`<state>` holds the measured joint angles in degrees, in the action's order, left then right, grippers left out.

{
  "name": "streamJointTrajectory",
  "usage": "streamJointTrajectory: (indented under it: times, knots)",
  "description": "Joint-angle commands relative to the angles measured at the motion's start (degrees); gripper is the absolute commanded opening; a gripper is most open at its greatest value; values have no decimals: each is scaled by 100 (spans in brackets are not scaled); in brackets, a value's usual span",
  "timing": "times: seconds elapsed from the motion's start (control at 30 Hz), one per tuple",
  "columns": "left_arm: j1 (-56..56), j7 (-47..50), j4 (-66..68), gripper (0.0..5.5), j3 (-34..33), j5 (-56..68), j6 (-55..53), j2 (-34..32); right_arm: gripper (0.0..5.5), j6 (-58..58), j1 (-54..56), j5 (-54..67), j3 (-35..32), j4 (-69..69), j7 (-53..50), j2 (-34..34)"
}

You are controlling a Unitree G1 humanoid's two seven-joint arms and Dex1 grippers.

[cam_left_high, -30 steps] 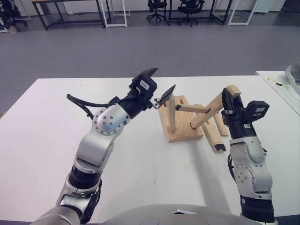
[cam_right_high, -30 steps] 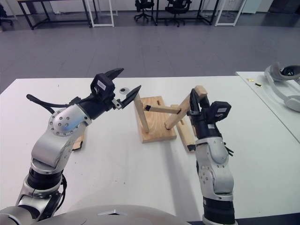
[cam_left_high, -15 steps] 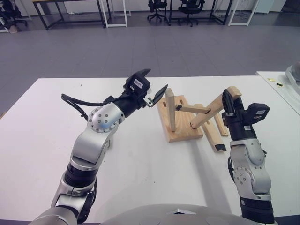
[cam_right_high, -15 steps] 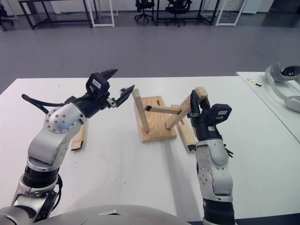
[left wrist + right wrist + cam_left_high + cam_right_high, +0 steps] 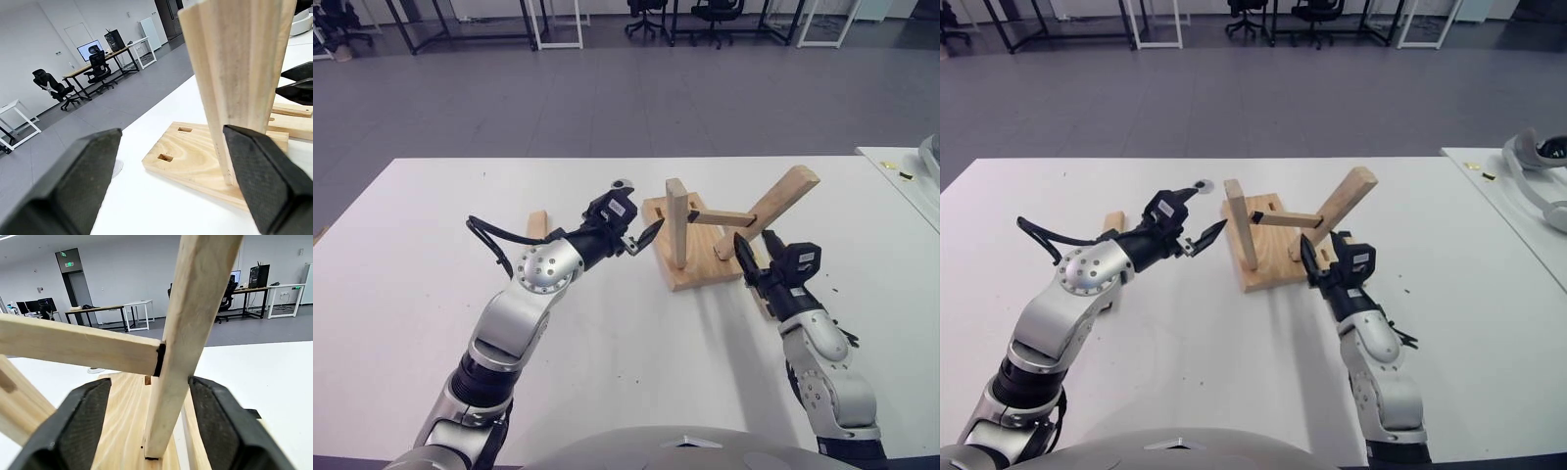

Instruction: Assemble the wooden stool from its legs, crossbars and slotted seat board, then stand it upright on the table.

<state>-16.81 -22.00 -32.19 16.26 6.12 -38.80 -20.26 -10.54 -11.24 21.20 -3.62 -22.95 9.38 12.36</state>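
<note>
Here's the white desk, and the slotted seat board lies flat toward the far edge, a touch right of centre. One leg, the upright leg, stands straight in its slot, and the crossbar runs from it to the tilted leg, which leans away toward the desk's right edge. That looks like a joint only half seated! The left gripper hangs just beside the upright leg on its left side, fingers spread wide and gripping nothing. The right gripper sits low at the foot of the tilted leg, fingers spread to either side of it and not closed on the wood. A spare wooden piece lies behind the left arm, and more loose pieces rest beside the board. The danger, to my eye: nothing is being held, so a nudge from either finger could slide the board or tip the frame over. Forcing the tilted leg straight could also lever the crossbar out of its notch or pull the upright leg from its slot.
</note>
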Motion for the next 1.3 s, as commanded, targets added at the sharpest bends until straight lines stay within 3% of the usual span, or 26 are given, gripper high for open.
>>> streamJointTrajectory:
  times: [0.03, 0.1, 0.17, 0.23, 0.3, 0.37, 0.43, 0.53, 0.67, 0.83, 1.03, 1.17, 1.3]
  knots:
    - [-103, 26, -36, 381, -106, -78, -79, -42, 294, 53, -175, 288, -936, -607, -93, 199]
    - [-53, 102, -104, 381, -233, -112, -135, -78, 294, -174, 126, 604, -1522, -1112, -197, 500]
    - [-77, 217, -150, 381, -392, -193, -175, -112, 294, -594, 1011, 837, -1642, -1500, -398, 872]
    - [-388, 362, -95, 381, -544, -254, -153, -59, 294, -1022, 1968, 56, -955, -1732, -419, 1394]
    - [-818, 491, -8, 381, -717, -188, -147, 178, 294, -1380, 2846, -1281, 426, -1682, -216, 1846]
    - [-1176, 503, 117, 381, -732, -78, -147, 395, 294, -1801, 3317, -1944, 1423, -1392, -138, 1788]
    - [-1469, 345, 303, 381, -418, -90, -74, 506, 294, -2385, 3458, -2324, 2098, -1063, -52, 1635]
    - [-1628, 68, 383, 381, 98, -117, -70, 559, 294, -3223, 3382, -2530, 2535, -999, 103, 1557]
    - [-1356, -74, 517, 381, 536, -302, -72, 412, 294, -3786, 3141, -2631, 2502, -957, 62, 1247]
    - [-1189, -17, 659, 381, 432, -295, -62, 430, 294, -4438, 2887, -1814, 1868, -1249, 535, 779]
    - [-1376, 136, 918, 381, 200, -197, 65, 813, 294, -4630, 3906, -1423, 877, -921, 654, 637]
    - [-1366, 162, 939, 381, 93, -81, 85, 1030, 294, -4192, 4354, -1813, 1251, -341, 484, 676]
    - [-1272, 173, 931, 381, 46, -73, 59, 1057, 294, -4526, 4138, -1828, 1658, -146, 621, 673]
